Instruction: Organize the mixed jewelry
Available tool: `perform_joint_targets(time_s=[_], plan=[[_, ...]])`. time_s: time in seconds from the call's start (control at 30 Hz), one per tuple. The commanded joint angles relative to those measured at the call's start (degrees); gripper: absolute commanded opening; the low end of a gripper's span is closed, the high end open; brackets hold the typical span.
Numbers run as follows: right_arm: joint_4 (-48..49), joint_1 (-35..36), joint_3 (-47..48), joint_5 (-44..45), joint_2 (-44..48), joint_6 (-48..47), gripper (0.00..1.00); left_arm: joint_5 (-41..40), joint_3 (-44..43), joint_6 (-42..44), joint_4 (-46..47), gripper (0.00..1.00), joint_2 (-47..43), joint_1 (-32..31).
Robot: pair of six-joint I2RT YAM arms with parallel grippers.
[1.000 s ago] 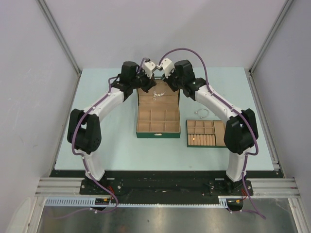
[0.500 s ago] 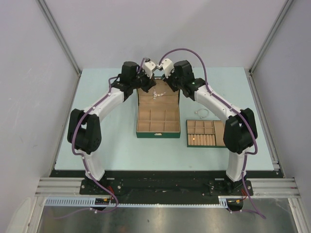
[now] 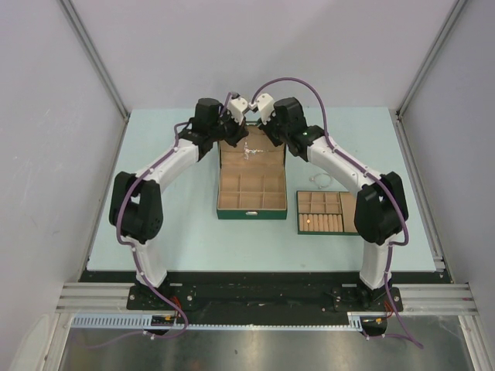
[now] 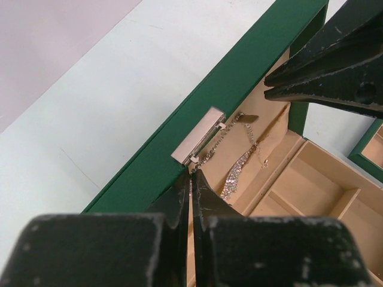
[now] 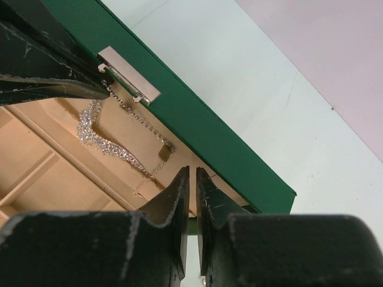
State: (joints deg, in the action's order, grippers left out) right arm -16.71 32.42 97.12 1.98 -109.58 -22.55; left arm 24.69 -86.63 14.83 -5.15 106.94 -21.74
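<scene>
We see a jewelry box (image 4: 197, 113) covered in matt green, lined in soft tan suede-like cloth, a brushed silvery metal clasp (image 4: 197, 136), a glittering metal chain necklace (image 5: 108, 143), and scuffed matt black fingers (image 4: 176, 203) on the left gripper (image 4: 191, 173).

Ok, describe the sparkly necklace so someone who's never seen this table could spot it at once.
Find the open green box with tan lining at the pale table's centre. On its lid's lining, under the silver latch plate, lies the long fine silvery chain necklace. Unlike the small silvery loop beside the flat green tray, it carries a glittering beaded cluster.
</scene>
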Motion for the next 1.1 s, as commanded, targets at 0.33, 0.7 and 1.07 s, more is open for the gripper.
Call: perform_joint_targets(time_s=[0.33, 0.7, 1.07], plan=[[1.59, 1.41, 1.32, 1.01, 0.24, 0.57, 0.11, -2.45, -4.86, -2.0, 1.72, 0.0, 0.9, -1.2], [1.51, 2.91, -0.7, 0.83, 3.23, 1.28, 0.12, -3.07, -2.76, -1.03, 0.67, 0.03, 0.47, -1.2], [1.24, 3.96, -2.11, 1.19, 5.08, 1.19, 0.12, -2.63, -1.97, -0.5, -0.66, 0.23, 0.64, -1.73]])
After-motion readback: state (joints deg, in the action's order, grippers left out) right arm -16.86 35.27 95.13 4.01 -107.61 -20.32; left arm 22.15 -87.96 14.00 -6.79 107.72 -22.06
